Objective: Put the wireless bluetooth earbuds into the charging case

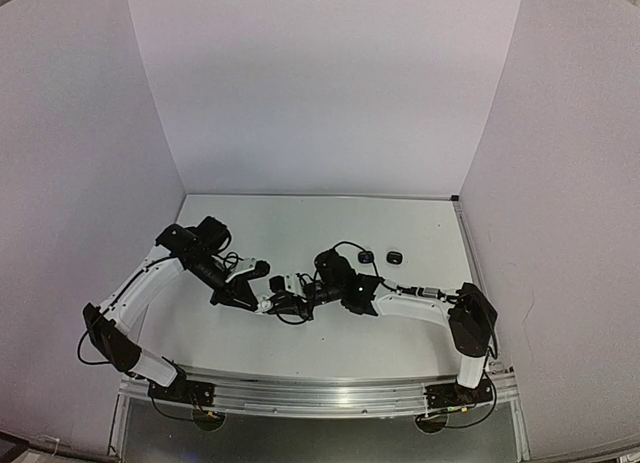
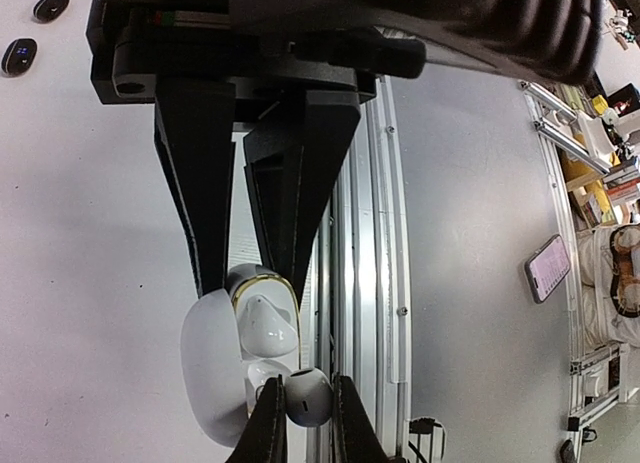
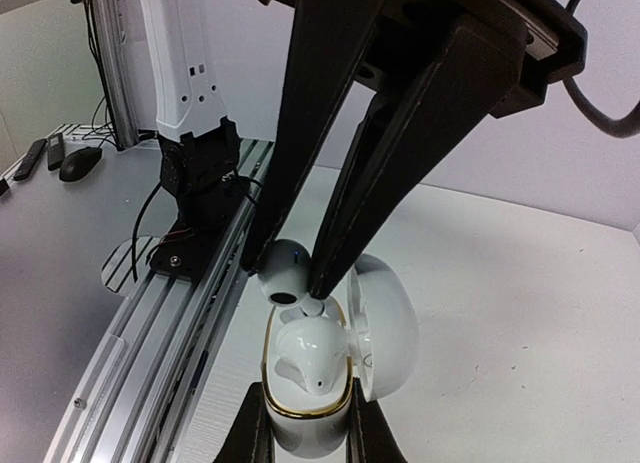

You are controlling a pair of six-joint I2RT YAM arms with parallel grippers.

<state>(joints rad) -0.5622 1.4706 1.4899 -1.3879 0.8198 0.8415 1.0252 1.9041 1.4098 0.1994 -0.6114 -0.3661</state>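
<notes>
My right gripper (image 3: 308, 408) is shut on the body of a white charging case (image 3: 305, 435) with a gold rim. The case's lid (image 3: 385, 323) stands open to the right. One white earbud (image 3: 310, 351) lies seated in the near socket. My left gripper (image 3: 287, 275) comes down from above, shut on a second white earbud (image 3: 283, 271) at the case's far socket, with its lower tip just inside the rim. In the left wrist view the held earbud (image 2: 305, 401) sits between my fingertips beside the open case (image 2: 212, 368). Both grippers meet at the table's middle (image 1: 285, 303).
Two small black rounded pieces (image 1: 365, 256) (image 1: 394, 256) lie on the white table behind the right arm, also in the left wrist view's top corner (image 2: 18, 55). The aluminium rail (image 3: 150, 323) at the table's near edge runs some way from the case. White walls enclose the table.
</notes>
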